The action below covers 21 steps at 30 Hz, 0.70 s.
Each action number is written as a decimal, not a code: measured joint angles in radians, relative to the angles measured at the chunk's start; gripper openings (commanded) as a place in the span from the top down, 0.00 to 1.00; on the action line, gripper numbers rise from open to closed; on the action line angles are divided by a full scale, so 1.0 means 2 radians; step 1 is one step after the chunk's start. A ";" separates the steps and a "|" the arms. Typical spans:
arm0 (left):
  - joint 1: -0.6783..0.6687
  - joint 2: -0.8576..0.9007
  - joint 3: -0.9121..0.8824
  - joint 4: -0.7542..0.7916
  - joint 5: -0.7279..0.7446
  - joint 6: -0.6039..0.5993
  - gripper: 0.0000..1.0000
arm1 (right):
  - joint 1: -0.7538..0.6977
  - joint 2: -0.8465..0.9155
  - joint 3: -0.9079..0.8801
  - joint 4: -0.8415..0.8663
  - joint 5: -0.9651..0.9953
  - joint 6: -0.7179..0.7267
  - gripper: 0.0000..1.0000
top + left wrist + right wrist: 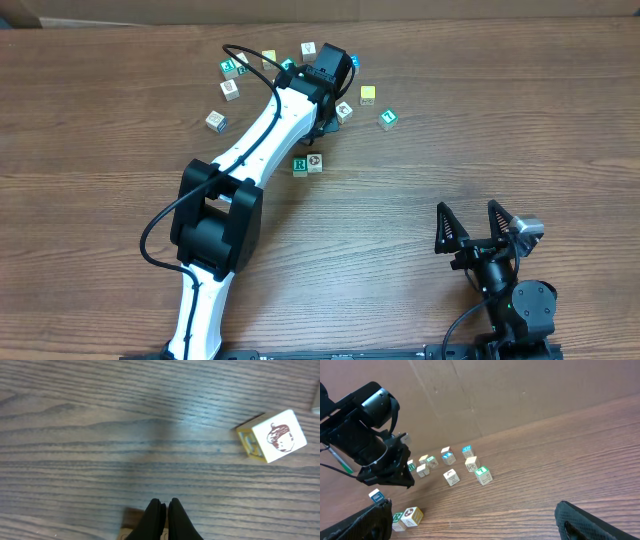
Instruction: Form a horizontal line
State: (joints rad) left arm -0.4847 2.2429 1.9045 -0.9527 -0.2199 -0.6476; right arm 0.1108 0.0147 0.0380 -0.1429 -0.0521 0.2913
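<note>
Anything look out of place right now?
Two small toy cubes, the green-R cube and a dark-picture cube, sit side by side. The other cubes lie scattered at odd angles beyond them. Nothing looks damaged.

The overhead camera looked straight down from well above on the whole wooden table (480, 110), the robot's side at the bottom edge of its view and a cardboard wall (300, 8) along the top. The left wrist camera sat very near the tabletop, facing down past its own fingertips (157, 517) at the view's bottom edge, taking in only wood grain, one picture cube (277, 436) and parts of other cubes. The right wrist camera sat low and farther back, facing obliquely across the table between its own dark fingers (600, 520) toward the cardboard wall. It shared with the overhead view the left arm (260, 130), the scattered cubes (230, 90) and the green-R cube (300, 166)
</note>
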 measured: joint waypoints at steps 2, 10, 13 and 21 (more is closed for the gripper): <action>0.000 0.000 0.000 0.006 0.002 0.000 0.96 | 0.000 0.000 0.000 0.000 0.000 0.000 0.00; 0.000 0.000 -0.005 0.026 0.003 0.000 0.96 | 0.000 0.000 0.000 0.000 0.000 0.000 0.00; 0.000 0.000 -0.010 0.027 0.003 0.000 0.96 | 0.000 0.000 0.000 0.000 0.000 0.000 0.00; -0.003 0.005 -0.010 0.029 0.003 0.001 0.96 | 0.000 0.000 0.000 0.000 0.000 0.000 0.00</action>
State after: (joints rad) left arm -0.4911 2.2528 1.8835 -0.8955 -0.2131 -0.6464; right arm 0.1108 0.0147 0.0380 -0.1425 -0.0521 0.2913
